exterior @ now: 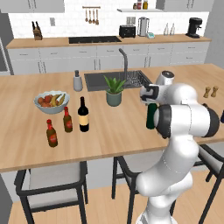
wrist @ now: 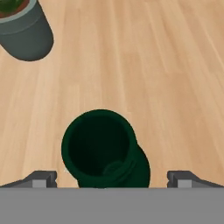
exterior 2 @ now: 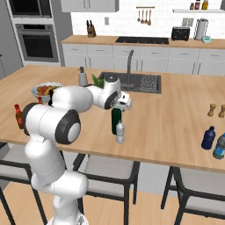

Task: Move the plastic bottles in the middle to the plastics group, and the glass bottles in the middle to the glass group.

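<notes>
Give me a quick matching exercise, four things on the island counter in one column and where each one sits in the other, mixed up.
Things:
1. dark green bottle
2. small clear bottle
3. near-black wine bottle
4. two blue bottles

Places:
A. beside the two brown red-labelled bottles, near the fruit bowl
B. right under the gripper, mouth up between its open fingers
C. at the counter's front edge, touching or nearly touching the green bottle
D. at the counter's far right, in front of the salt and pepper mills

Pairs: 1-B, 2-C, 3-A, 4-D
</notes>
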